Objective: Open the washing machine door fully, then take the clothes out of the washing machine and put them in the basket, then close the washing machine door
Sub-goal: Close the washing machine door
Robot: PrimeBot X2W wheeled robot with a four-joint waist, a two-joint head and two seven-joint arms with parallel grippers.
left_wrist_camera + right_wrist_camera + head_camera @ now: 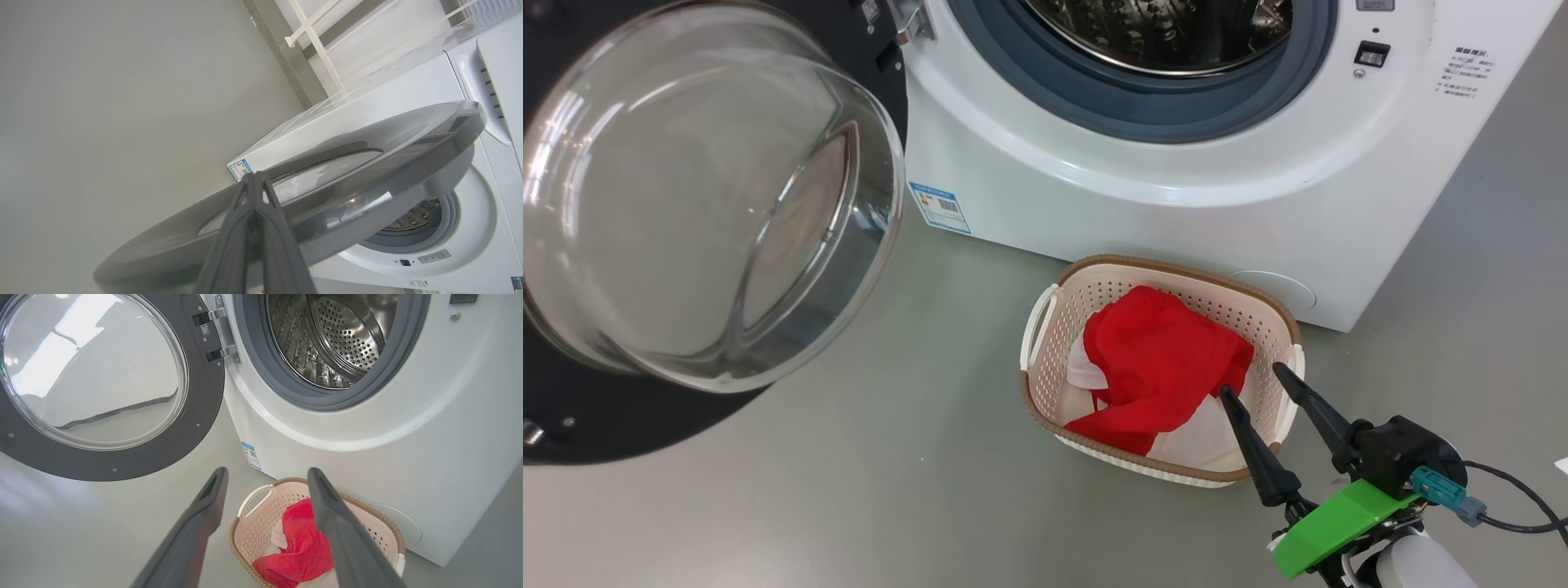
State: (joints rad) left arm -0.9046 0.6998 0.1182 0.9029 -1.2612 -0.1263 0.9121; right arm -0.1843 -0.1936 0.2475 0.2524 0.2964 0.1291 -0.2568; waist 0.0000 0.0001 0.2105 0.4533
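We find the washing machine door (686, 204) standing open at the left of the washing machine (1176, 204). The clothes (1160, 359) lie in the basket (1176, 273), just before the washing machine. The right gripper (1251, 380) has its fingers apart by the basket; the left gripper (254, 175) has its fingers pressed together near the door.

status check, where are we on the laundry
Right gripper open, empty, by basket. Left gripper shut by open washing machine door. Clothes in basket, drum looks empty.

Clear glass door (686, 204), dimpled steel drum (327, 339), perforated plastic basket (1045, 392)
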